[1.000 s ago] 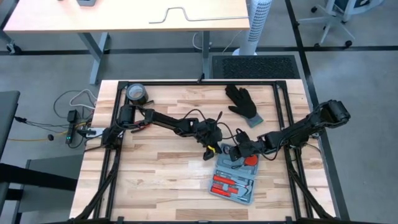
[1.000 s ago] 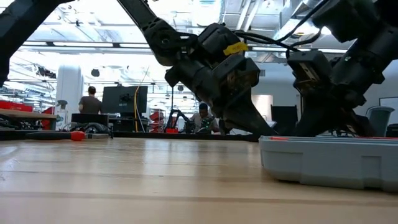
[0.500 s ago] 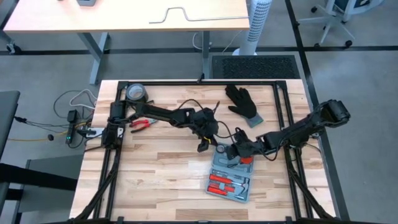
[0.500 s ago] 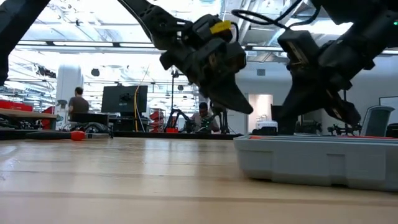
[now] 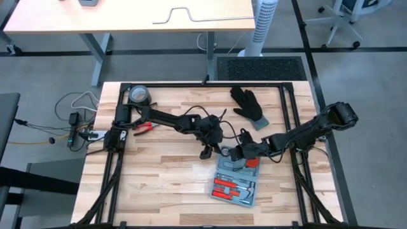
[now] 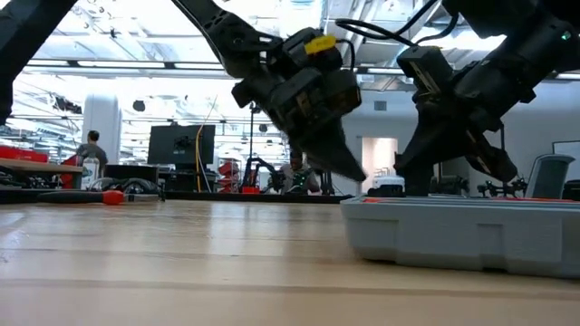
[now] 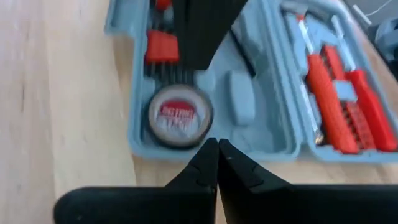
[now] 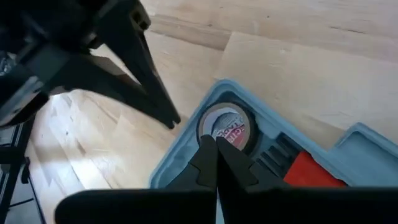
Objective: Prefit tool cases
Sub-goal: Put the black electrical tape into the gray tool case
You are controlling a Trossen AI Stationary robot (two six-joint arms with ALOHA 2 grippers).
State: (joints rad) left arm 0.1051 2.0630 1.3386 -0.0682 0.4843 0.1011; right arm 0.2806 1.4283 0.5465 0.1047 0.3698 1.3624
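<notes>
The tool case (image 5: pixel 236 181) lies open on the wooden table, right of centre. It is blue-grey, with red tools and a round roll of electrical tape with a red-and-white label in its grey recesses. My left gripper (image 7: pixel 217 142) is shut and hovers just off the case's far left corner (image 6: pixel 349 201), touching nothing that I can see. My right gripper (image 8: pixel 215 138) is shut. It reaches in from the right and points down at the roll of electrical tape. My right gripper's shut fingertips (image 8: pixel 208 155) stand over the electrical tape roll's rim (image 8: pixel 208 127) in the case's far left corner, slanting down from the table's right. I cannot tell whether they touch it. The case lies flat on the table.
A black glove (image 5: pixel 249 105) lies at the far right and a dark tape roll (image 5: pixel 138 95) at the far left corner. Red-handled pliers (image 5: pixel 145 126) lie near the left arm's base. A black frame runs along the table's edges. A person (image 6: pixel 92 149) stands in the room behind.
The case has slid a little toward the table's left and lies straighter. My left gripper drew back toward the left, rose off the case, then tipped its shut tips down toward the case's corner. My right gripper moved left along with the case.
</notes>
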